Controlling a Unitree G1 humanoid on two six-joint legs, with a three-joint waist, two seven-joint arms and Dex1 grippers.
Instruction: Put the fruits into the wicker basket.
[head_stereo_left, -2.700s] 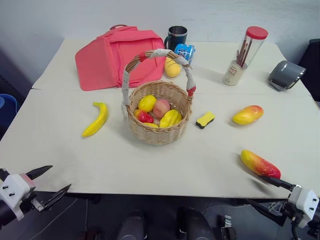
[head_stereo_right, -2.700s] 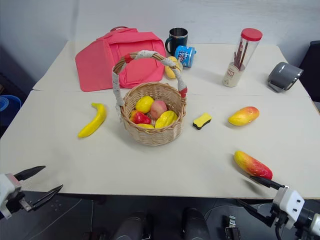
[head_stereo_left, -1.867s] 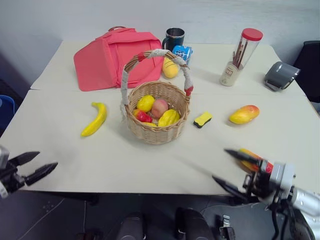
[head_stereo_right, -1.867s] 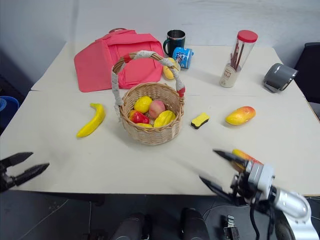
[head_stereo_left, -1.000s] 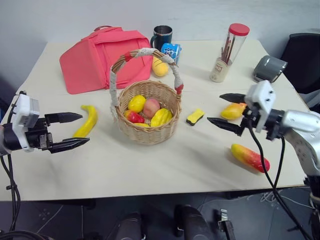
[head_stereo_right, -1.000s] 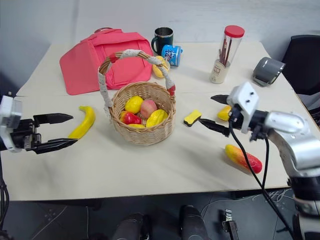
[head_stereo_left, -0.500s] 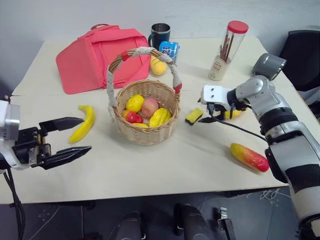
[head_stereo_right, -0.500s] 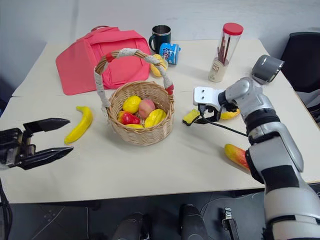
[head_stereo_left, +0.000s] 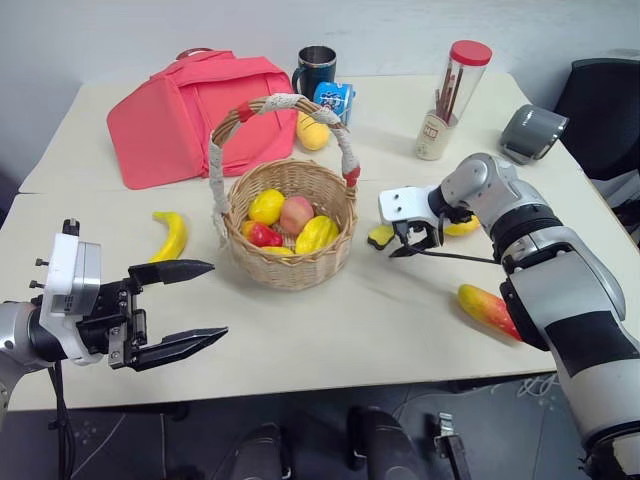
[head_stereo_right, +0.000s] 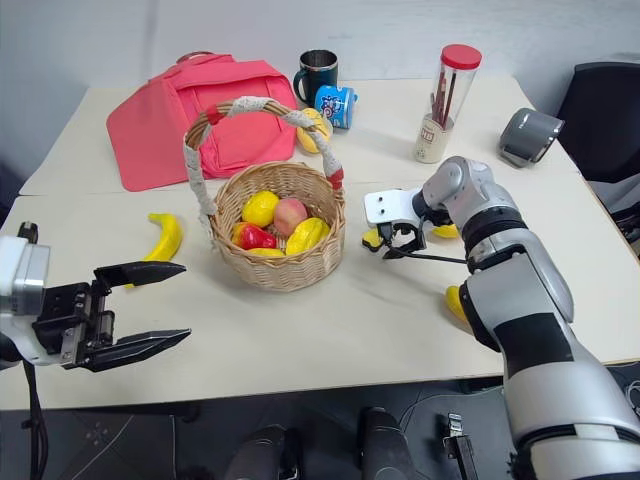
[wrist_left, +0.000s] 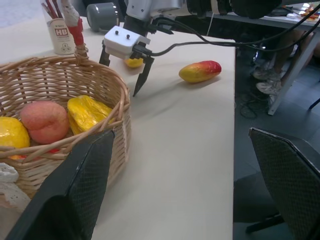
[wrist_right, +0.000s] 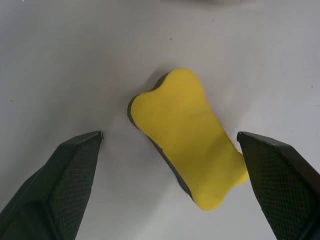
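Glossy yellow-to-red long mango (head_stereo_left: 489, 310) lies beside rounder mango (head_stereo_left: 463, 226).

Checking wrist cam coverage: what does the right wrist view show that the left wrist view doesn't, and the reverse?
Right wrist only: the yellow-and-black sponge lying on the table between that gripper's open fingers.
Left wrist only: the wicker basket with fruit inside, the long mango, the right gripper and the pencil tube.
Both: the pale table and open black fingers.

left tool (head_stereo_left: 180, 307) open, right tool (head_stereo_left: 412, 238) open
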